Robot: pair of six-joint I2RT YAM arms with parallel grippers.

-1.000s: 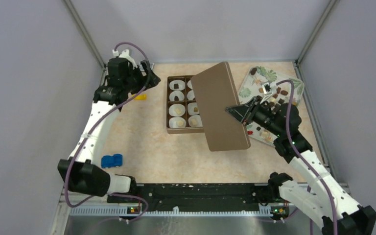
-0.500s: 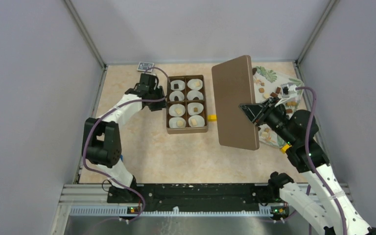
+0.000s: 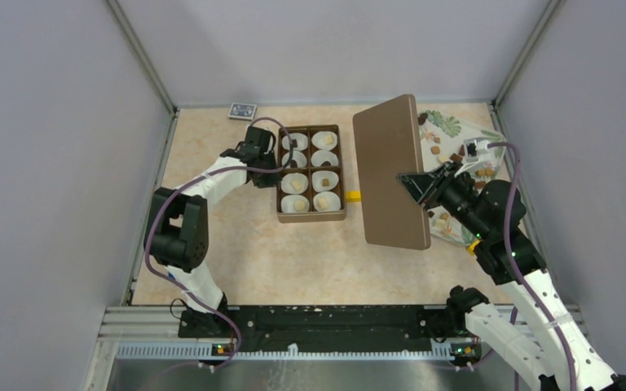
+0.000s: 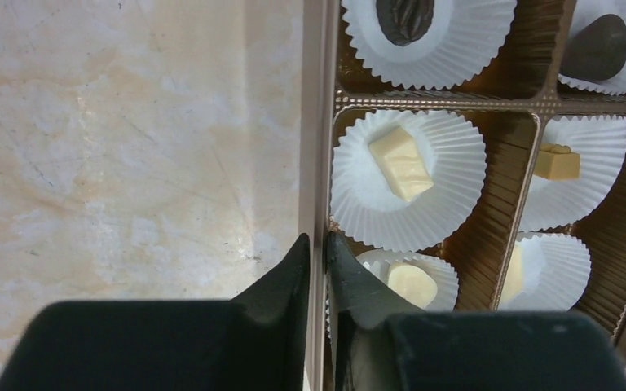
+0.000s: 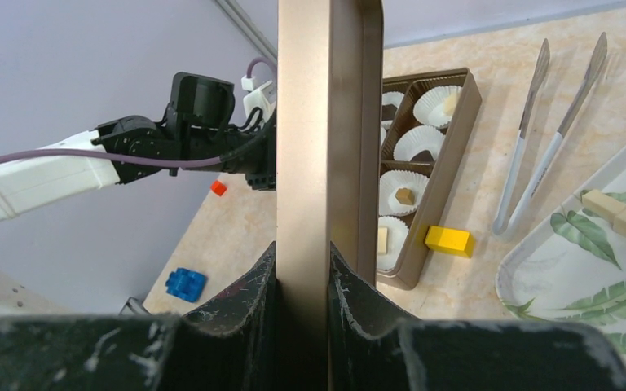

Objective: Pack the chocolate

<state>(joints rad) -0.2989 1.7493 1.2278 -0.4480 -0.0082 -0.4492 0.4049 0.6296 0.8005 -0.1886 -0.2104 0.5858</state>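
Observation:
The brown box [image 3: 310,217] lies flat on the table, with white paper cups in its compartments. The chocolate sits in the cups: cream pieces [image 4: 400,163] and dark ones [image 4: 405,16]. My left gripper [image 3: 275,159] is shut on the box's left wall [image 4: 314,122], one finger outside and one inside [image 4: 318,240]. My right gripper [image 3: 407,186] is shut on the edge of the brown lid [image 3: 387,163], which it holds tilted up just right of the box [image 5: 302,248]. More loose chocolate [image 3: 436,149] lies on the leaf-patterned tray [image 3: 448,124] at the back right.
A yellow block [image 3: 352,195] lies between the box and the lid. White tongs [image 5: 538,138] lie beside the tray [image 5: 587,269]. A blue block [image 5: 186,283] and a small red piece [image 5: 218,187] sit on the left of the table. A small patterned pack [image 3: 242,110] is at the back wall.
My left arm came down to the box and closed its fingers on the left wall. My right gripper carried the lid a little rightwards.

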